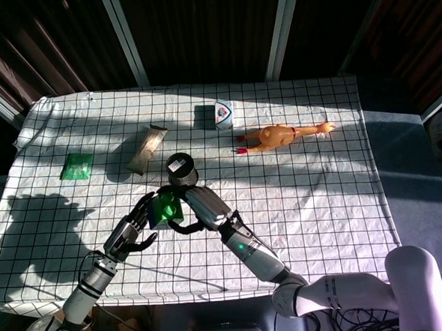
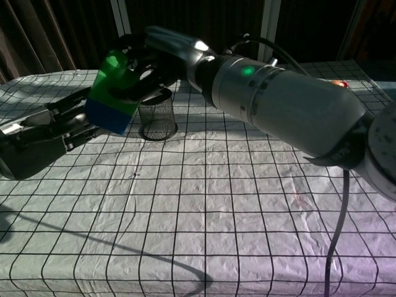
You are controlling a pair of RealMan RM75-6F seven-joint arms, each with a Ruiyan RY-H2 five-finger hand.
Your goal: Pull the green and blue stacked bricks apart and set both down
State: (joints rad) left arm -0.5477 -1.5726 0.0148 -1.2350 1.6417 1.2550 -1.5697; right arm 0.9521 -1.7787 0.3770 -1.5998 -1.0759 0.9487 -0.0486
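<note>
The green brick (image 2: 116,69) sits stacked on the blue brick (image 2: 109,115), tilted and held in the air above the table's front left. My right hand (image 2: 158,52) grips the green brick from the right. In the head view the green brick (image 1: 166,208) shows between both hands, with the right hand (image 1: 199,206) on its right. My left hand (image 1: 132,229) reaches in from the left with its fingers apart. The left hand's fingers (image 2: 73,121) lie right beside the blue brick; I cannot tell whether they touch it.
A black mesh cup (image 1: 181,169) stands just behind the bricks. Further back lie a brown packet (image 1: 146,148), a green packet (image 1: 77,164), a small white carton (image 1: 222,114) and a rubber chicken (image 1: 279,137). A checked cloth (image 1: 328,204) covers the table.
</note>
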